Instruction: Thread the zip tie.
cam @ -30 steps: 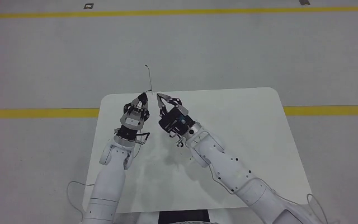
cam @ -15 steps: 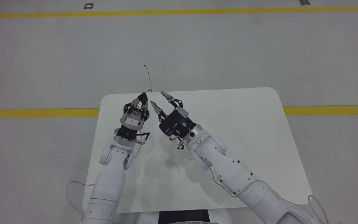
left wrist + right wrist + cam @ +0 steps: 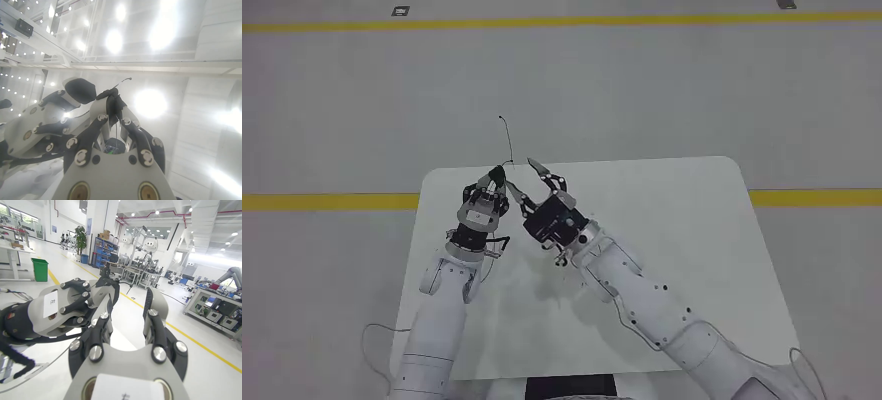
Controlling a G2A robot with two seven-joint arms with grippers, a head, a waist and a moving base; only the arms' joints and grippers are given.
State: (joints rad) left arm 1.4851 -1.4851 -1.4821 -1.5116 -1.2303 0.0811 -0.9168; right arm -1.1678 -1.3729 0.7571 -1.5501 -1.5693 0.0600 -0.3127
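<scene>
A thin black zip tie (image 3: pixel 507 140) stands up from my left gripper (image 3: pixel 492 183), which is shut on its lower part above the far left of the white table (image 3: pixel 672 220). In the left wrist view the zip tie (image 3: pixel 122 81) pokes out past the shut left gripper (image 3: pixel 112 94) and ends in a small tip. My right gripper (image 3: pixel 524 177) is open right beside it, with nothing between its fingers. In the right wrist view the open right gripper (image 3: pixel 132 292) has one finger against the left gripper's tips, and the zip tie (image 3: pixel 125 283) crosses just beyond the gap.
Both grippers are near the table's far edge, close to its left corner. Bare tabletop stretches to the right and toward the near side. Beyond the edge lies grey floor with a yellow line (image 3: pixel 332 201).
My right gripper has shifted left and turned toward the left gripper, so one finger now sits next to the left fingertips. The left arm and zip tie have stayed put.
</scene>
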